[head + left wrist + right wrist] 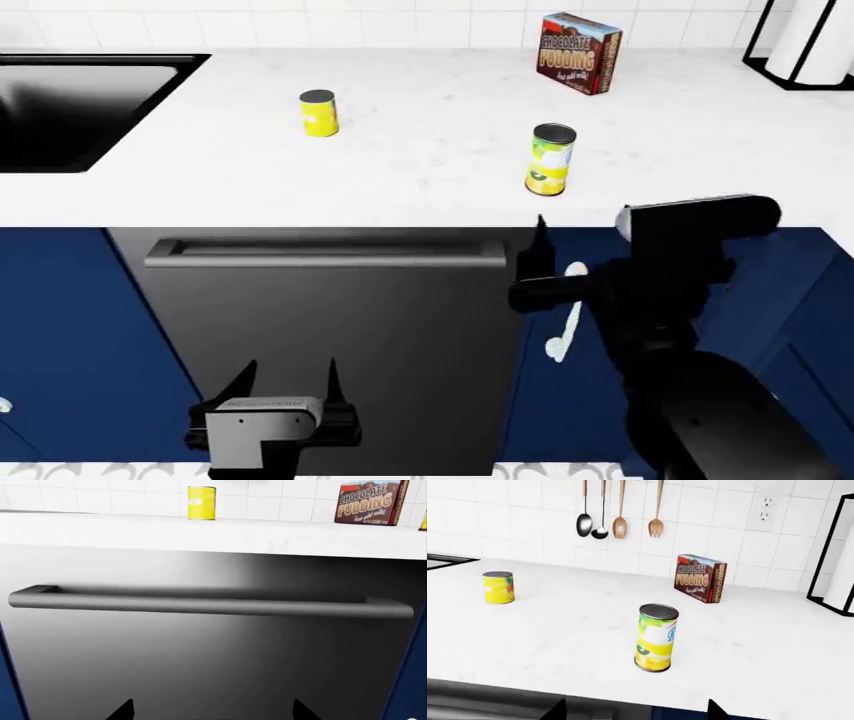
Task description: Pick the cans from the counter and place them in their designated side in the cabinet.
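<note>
Standing upright on the white table: taller can near the front edge, shorter can farther back. Hovering low, right fingers and left fingers spread, empty. Risking toppling the taller can while approaching.

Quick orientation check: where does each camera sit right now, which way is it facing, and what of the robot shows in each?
Head: high, looking down over the counter; shows left gripper and right gripper, both low before the cabinets.
Left wrist: slightly above counter height, facing the dark appliance door's handle; only fingertips show.
Right wrist: above counter level, facing the taller can; only fingertips show.
Shared: all three views see the shorter can and pudding box.
</note>
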{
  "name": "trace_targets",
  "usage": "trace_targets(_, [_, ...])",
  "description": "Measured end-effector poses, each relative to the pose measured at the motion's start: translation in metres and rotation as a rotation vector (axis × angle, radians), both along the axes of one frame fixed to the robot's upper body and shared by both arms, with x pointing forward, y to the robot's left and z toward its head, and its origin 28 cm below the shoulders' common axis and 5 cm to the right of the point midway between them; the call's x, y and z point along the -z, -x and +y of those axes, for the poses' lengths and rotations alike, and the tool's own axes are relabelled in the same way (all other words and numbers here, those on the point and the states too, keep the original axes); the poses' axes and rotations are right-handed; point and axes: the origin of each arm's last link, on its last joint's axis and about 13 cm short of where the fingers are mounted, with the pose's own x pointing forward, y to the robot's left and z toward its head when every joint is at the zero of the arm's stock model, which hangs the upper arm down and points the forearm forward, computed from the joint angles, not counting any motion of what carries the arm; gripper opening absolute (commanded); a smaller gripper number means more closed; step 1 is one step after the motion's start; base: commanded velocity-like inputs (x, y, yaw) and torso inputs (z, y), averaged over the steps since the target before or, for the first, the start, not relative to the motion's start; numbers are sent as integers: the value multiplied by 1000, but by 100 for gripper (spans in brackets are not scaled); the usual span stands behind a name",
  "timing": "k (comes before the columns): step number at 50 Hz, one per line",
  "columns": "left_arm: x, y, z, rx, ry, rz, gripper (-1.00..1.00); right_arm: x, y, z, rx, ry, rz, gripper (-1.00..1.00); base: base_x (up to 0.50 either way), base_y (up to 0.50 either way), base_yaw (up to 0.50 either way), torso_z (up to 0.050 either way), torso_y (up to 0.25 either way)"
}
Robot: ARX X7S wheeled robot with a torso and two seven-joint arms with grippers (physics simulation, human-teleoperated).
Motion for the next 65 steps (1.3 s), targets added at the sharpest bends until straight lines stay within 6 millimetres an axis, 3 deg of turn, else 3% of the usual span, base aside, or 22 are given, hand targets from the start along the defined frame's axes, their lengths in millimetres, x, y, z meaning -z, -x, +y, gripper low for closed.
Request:
trace_targets(8, [0,0,0,0,0,-1,100,-28,-15,-6,-5,36,-21,100,0,0,0,0,0])
trace_targets(16, [0,0,0,-1,0,-2,100,-37,-37,-13,-7,52,-4,100,0,0,0,0,0])
trace_targets(40, [0,0,1,-3,4,-4,100,-13,-107,-15,-17,16,90,100,0,0,0,0,0])
trace_targets(52, [0,0,1,-3,5,-4,100,-11,-151,-14,-10,-15,131,100,0,0,0,0,0])
trace_targets(65, [-1,-1,1,-5,8,-6,100,-7,-177,-8,-13,-12,203,100,0,0,0,0,0])
